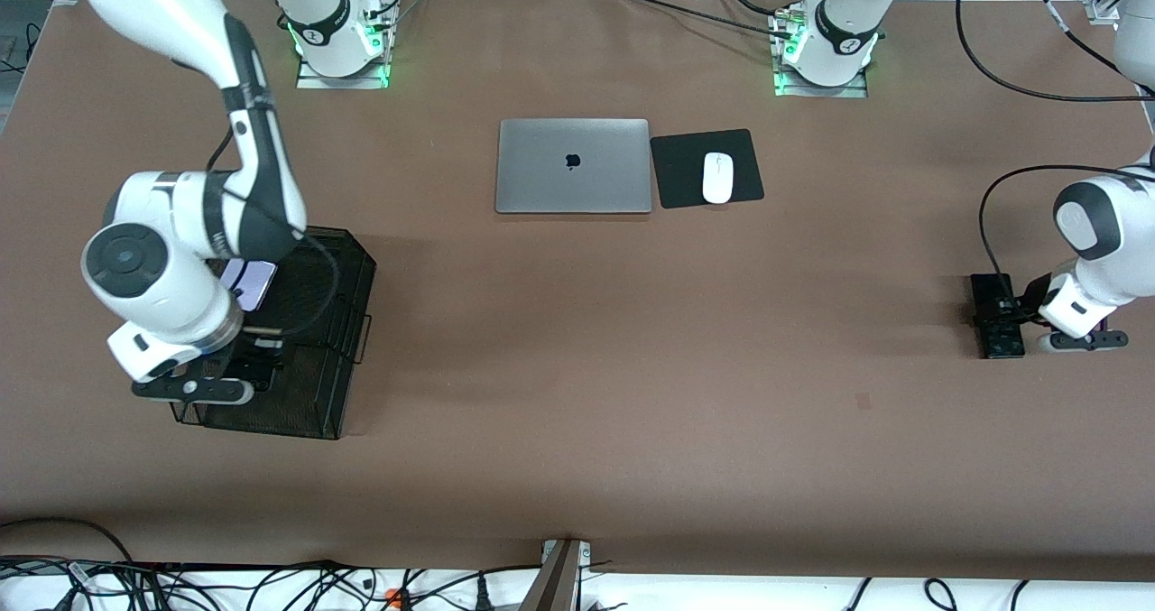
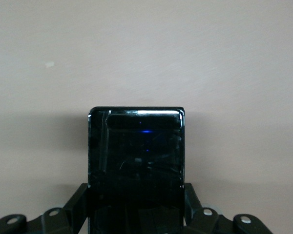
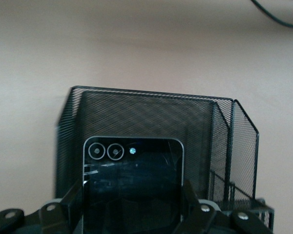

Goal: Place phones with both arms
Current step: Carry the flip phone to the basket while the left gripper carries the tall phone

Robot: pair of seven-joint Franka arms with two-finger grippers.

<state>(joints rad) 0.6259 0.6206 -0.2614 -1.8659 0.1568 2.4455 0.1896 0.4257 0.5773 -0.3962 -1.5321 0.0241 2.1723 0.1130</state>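
My left gripper [image 1: 1024, 315] is shut on the longer black phone [image 1: 995, 309] low at the table, near the left arm's end. In the left wrist view both fingers press the long edges of that phone [image 2: 136, 151]. My right gripper [image 1: 253, 358] is over the black mesh basket [image 1: 316, 385] at the right arm's end. It is shut on the small black squarish phone [image 3: 133, 180], whose two lens rings show, with the basket's walls [image 3: 151, 114] around it. The lilac-white phone [image 1: 250, 282] lies in the basket, partly hidden by the right arm.
A shut silver laptop [image 1: 573, 166] lies mid-table toward the robots' bases. Beside it a white mouse [image 1: 717, 178] sits on a black pad [image 1: 677, 173]. Cables trail over the table near the left arm's base and along the edge nearest the front camera.
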